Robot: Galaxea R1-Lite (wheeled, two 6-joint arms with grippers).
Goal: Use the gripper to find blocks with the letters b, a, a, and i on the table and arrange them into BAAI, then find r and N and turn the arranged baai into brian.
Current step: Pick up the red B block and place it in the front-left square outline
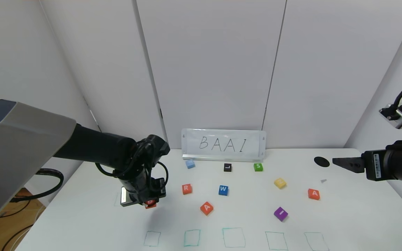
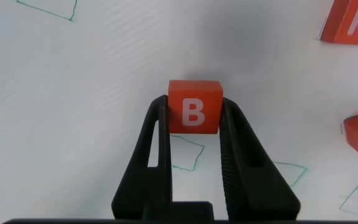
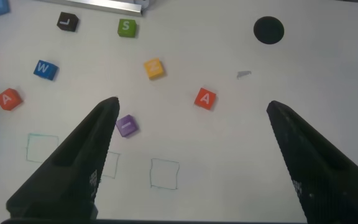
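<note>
My left gripper point(image 1: 150, 203) is shut on the orange-red B block point(image 2: 194, 107) and holds it above the white table point(image 1: 344, 223) at the left. The B block shows in the head view point(image 1: 151, 204) under the fingers. One A block point(image 1: 206, 208) lies mid-table, another A block point(image 1: 313, 194) at the right. The purple I block point(image 1: 280, 213) lies right of centre. The R block point(image 1: 186, 189) lies near the middle and shows in the left wrist view point(image 2: 353, 22). My right gripper point(image 1: 337, 161) is open and empty, raised at the far right; it shows in its wrist view point(image 3: 191, 112).
A row of green drawn squares point(image 1: 234, 237) runs along the front edge. Other blocks: blue W point(image 1: 223, 190), black L point(image 1: 227, 167), green S point(image 1: 258, 167), yellow point(image 1: 280, 183), light blue point(image 1: 190, 164). A BAAI sign point(image 1: 223, 144) stands at the back. A black hole point(image 1: 321, 161) is at the right.
</note>
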